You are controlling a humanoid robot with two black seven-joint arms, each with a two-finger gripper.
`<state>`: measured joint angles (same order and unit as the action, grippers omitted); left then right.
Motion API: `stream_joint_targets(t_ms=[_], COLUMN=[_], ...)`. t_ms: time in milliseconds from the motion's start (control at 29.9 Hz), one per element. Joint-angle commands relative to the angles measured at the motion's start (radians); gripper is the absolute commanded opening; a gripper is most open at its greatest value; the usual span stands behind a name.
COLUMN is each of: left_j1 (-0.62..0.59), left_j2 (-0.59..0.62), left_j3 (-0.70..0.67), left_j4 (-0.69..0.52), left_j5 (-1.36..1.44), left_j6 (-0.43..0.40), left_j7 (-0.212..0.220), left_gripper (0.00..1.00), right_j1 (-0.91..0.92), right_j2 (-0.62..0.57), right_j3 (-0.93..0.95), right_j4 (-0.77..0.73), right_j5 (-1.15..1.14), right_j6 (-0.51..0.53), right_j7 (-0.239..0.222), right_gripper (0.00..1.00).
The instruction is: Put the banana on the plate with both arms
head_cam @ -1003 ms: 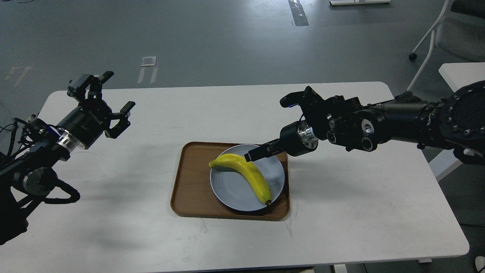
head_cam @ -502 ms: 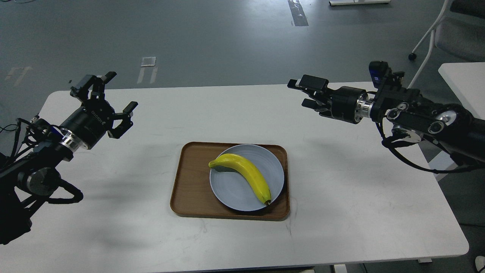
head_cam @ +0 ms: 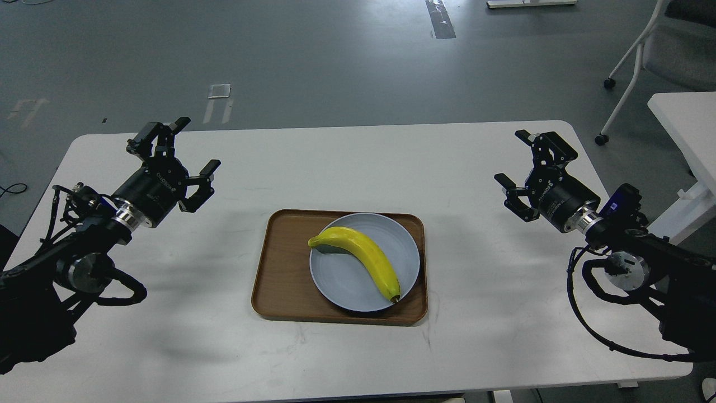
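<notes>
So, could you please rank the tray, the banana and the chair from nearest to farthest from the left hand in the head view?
Measured from the left hand, at the table's left:
1. Tray, centre of the table; its left edge comes first.
2. Banana, on the plate in the tray's right part.
3. Chair, on the floor past the table's far right corner.

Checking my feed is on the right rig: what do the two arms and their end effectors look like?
Both arms are black with silver wrist rings and loose black cable loops. The left end effector is a black, claw-like part with white lettering on its round body. The right end effector matches it, with white lettering too; a small blue part sits behind its wrist.
</notes>
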<state>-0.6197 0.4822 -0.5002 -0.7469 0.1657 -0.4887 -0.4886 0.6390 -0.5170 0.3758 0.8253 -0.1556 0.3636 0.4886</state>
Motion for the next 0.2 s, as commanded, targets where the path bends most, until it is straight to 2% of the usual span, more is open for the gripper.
stream_joint_targets(t_ms=[0,167], left_j1=[0.001,0.000], left_j2=[-0.034,-0.063], left_j3=[-0.001,-0.001], left_j4=[0.017,0.038], left_j5=[0.000,0.000], left_j6=[0.000,0.000], left_j7=[0.000,0.000], left_gripper=[0.98,0.98], right_j1=[-0.013,-0.031], right_j2=[0.000,-0.001], right_j3=[0.003,0.003], right_j4=[-0.003,-0.008], right_j5=[0.001,0.001], right_j6=[-0.005,-0.003], right_j7=[0.000,0.000], right_gripper=[1.00,1.00])
